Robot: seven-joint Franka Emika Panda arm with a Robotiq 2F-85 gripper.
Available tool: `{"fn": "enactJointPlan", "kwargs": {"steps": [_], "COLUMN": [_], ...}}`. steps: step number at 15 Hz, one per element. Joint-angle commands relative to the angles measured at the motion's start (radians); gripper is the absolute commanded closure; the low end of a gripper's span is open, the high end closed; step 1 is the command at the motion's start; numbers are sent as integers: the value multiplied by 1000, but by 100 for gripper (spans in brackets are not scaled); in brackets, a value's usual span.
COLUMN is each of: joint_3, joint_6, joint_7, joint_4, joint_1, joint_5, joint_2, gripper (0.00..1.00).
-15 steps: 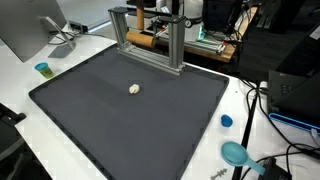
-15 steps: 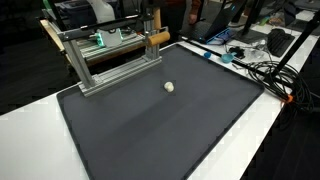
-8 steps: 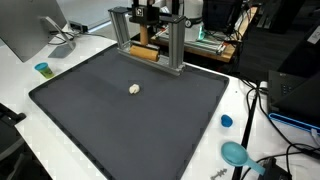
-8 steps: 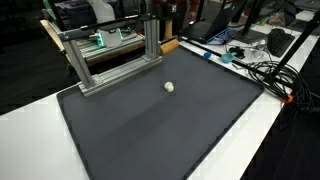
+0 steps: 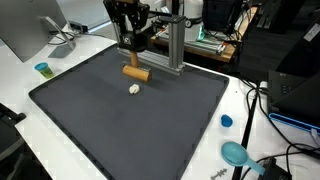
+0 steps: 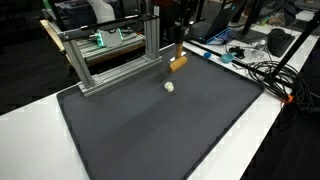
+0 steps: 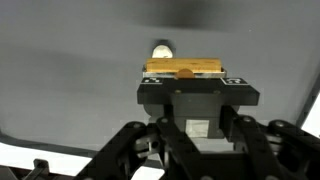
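Across most of the white table (image 5: 18,88) lies a dark mat (image 5: 150,125), and it serves as the landmark for every place that follows. On the mat's far edge stands a metal frame (image 6: 110,62), which shows in both exterior views. Over the mat's far half, just in front of that frame, hangs the end effector (image 5: 134,64), pointing down, its fingers pressed onto the handle of a short wooden roller (image 5: 136,73). The roller sits directly under the fingertips and seems to hang clear of the mat. Its long axis lies crosswise to the fingers, so both ends stick out past them, as the wrist view shows (image 7: 185,68). In an exterior view the roller (image 6: 177,64) looks slightly tilted. Nearer the mat's middle, resting on the mat, is a small pale ball (image 5: 134,89). It is close below the roller but apart from it, and it appears just beyond the roller in the wrist view (image 7: 161,48).
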Motion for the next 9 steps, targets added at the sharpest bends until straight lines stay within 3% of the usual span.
{"fn": "enactJointPlan", "kwargs": {"steps": [1,5,6,9], "joint_3": [-12,-12,-17,-36], "joint_6": [-4,-16,-14,-21], "joint_7": [-3,-4,4,9], "joint_4": [10,23,22,23], "joint_1": [12,12,9,-2], "joint_5": [2,3,-3,-12], "joint_2": [8,11,14,35], "gripper": [53,53,78,78]}}
